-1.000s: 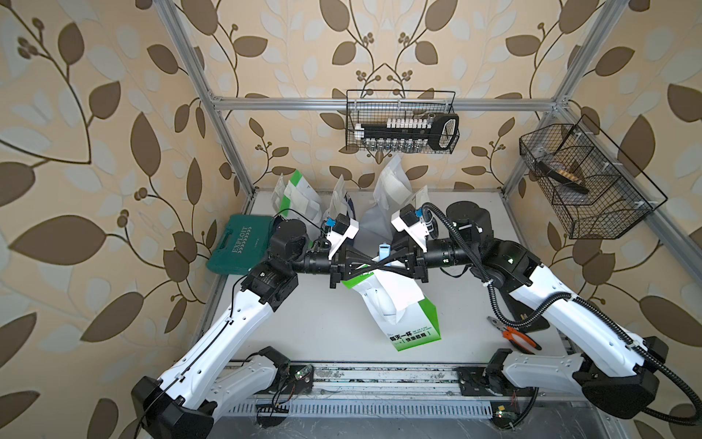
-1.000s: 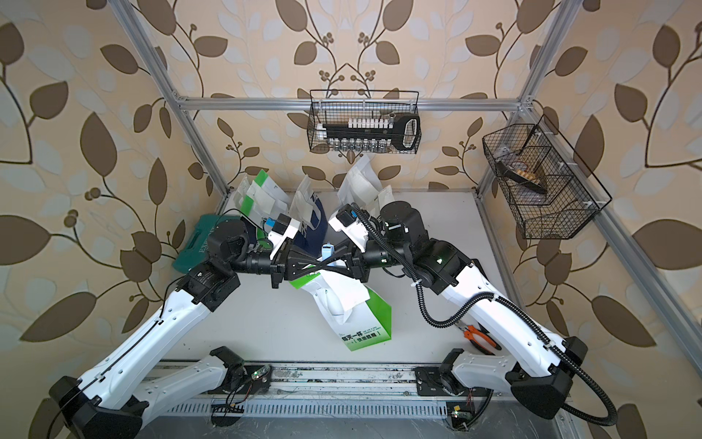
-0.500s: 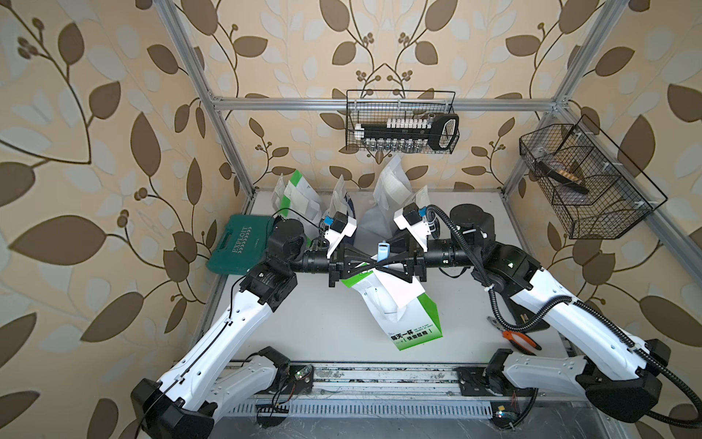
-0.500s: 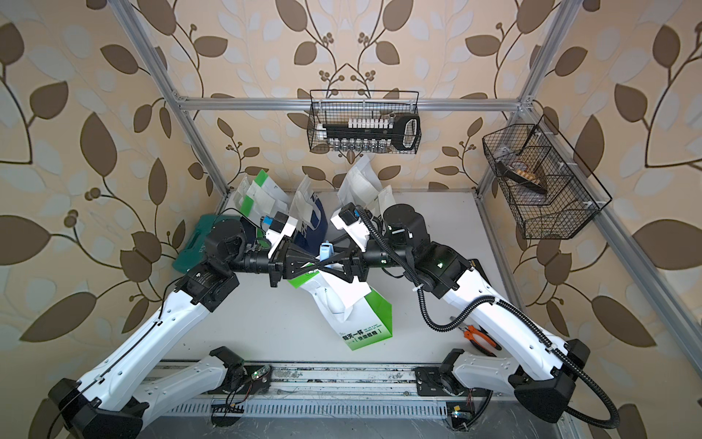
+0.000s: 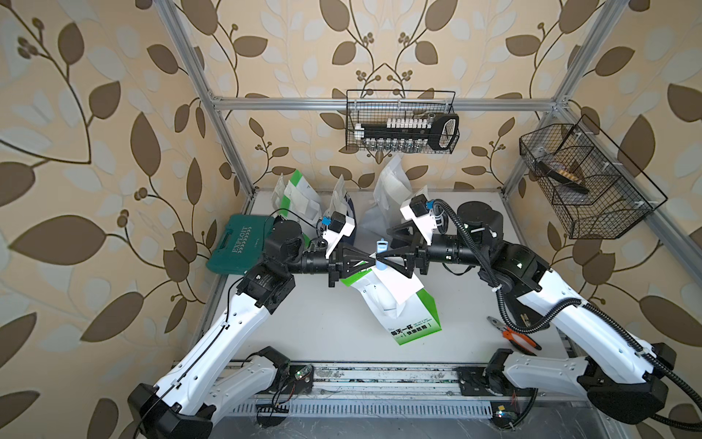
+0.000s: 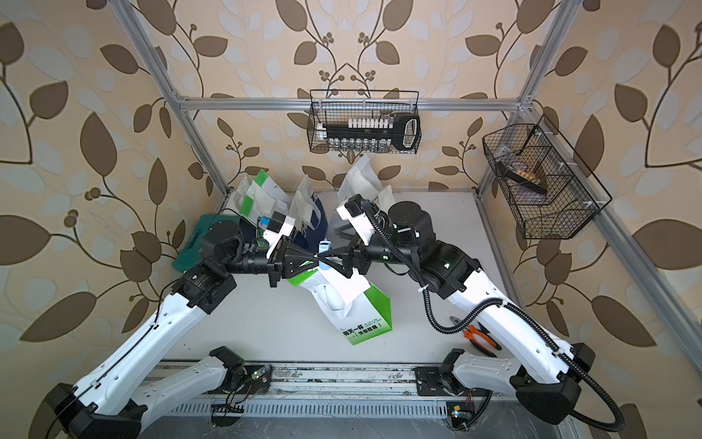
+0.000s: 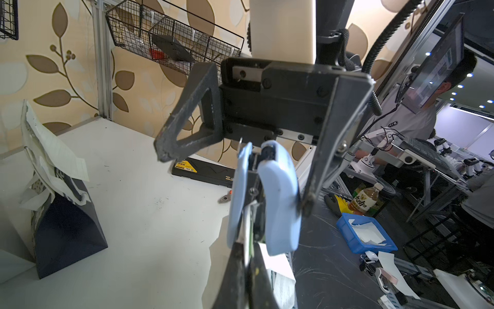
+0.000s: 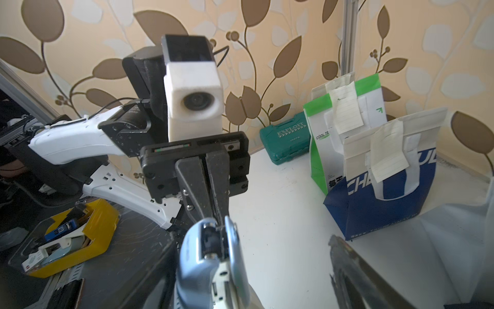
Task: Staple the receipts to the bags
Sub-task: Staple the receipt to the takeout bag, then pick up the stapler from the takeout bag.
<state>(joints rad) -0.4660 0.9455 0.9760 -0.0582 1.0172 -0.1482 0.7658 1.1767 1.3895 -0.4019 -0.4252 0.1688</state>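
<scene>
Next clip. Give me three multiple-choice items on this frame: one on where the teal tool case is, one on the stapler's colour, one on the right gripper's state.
1. Where on the table is the teal tool case?
A. right edge
B. left edge
C. middle

2. What colour is the stapler?
A. light blue
B. red
C. black

3. How is the right gripper?
A. fully shut
B. out of view
C. open, jaws either side of the stapler

Key:
1 B: both top views show it at the left edge.
2 A: both wrist views show pale blue shells.
3 C: the left wrist view shows its jaws spread wide.
</scene>
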